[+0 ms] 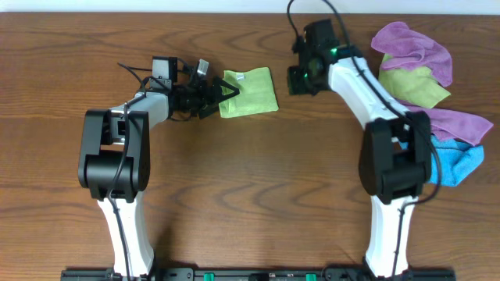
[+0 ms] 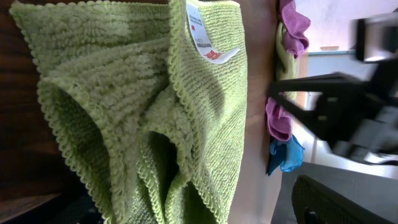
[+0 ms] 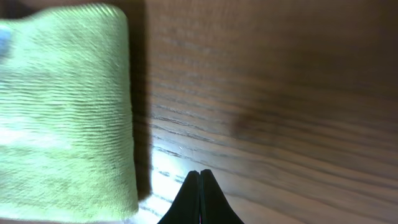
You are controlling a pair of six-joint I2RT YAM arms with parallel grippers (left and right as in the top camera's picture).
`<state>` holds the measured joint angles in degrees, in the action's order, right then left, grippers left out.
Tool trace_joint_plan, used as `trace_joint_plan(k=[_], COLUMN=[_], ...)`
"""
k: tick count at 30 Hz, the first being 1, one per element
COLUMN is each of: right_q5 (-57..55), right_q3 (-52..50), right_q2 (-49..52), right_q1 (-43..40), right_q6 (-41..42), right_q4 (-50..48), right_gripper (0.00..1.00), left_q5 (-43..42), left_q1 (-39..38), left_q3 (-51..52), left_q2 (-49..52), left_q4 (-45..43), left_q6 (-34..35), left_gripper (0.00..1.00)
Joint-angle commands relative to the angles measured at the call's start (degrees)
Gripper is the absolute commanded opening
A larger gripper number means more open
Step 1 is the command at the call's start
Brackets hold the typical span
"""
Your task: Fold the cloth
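Note:
The lime-green cloth [image 1: 251, 94] lies folded on the wooden table, back centre. In the left wrist view the cloth [image 2: 124, 93] fills the frame, with its white tag [image 2: 208, 43] at the top, and its edges bunch in pleats toward the bottom. My left gripper [image 1: 219, 95] is at the cloth's left edge and looks shut on it; its fingers are hidden by the fabric in the wrist view. My right gripper [image 1: 301, 78] is just right of the cloth, with its fingers [image 3: 200, 176] pressed together, empty, above bare wood beside the cloth's edge [image 3: 62, 118].
A pile of other cloths lies at the back right: a purple one [image 1: 414, 40], an olive-green one [image 1: 414, 84], another purple one [image 1: 461, 121] and a blue one [image 1: 457, 164]. The table [image 1: 258, 179] is dark wood.

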<state>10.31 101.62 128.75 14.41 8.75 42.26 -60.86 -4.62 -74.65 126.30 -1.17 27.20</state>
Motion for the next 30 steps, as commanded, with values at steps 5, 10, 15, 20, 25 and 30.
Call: trace_joint_plan(k=[5,10,15,20,25,30], right_q5=[2.8,2.8,2.0,0.7,0.4,-1.5], right_q3=[0.2,0.2,0.2,0.2,0.2,0.2], right_q2=[1.1,2.7,3.8,4.3,4.3,4.3], right_q1=[3.0,4.6,4.8,4.8,4.6,4.5], right_q6=[3.0,3.5,4.1,4.5,5.0,5.4], right_q4=[-5.5,-7.8,-8.7,-8.9,-9.3,-9.1], right_gripper=[0.01,0.01,0.01,0.01,0.02,0.01], left_q5=[3.8,3.8,3.8,3.8,3.8,4.1], left_q1=[-0.3,-0.3,-0.3,-0.3,-0.3,-0.3], left_q3=[1.5,1.5,1.5,1.5,1.5,1.5], left_q2=[3.8,3.8,3.8,3.8,3.8,3.8], left_q4=[1.3,1.3,1.3,1.3,1.4,1.3], left_q6=[0.3,0.3,0.3,0.3,0.3,0.3], left_gripper=[0.93,0.93,0.92,0.91,0.9,0.88])
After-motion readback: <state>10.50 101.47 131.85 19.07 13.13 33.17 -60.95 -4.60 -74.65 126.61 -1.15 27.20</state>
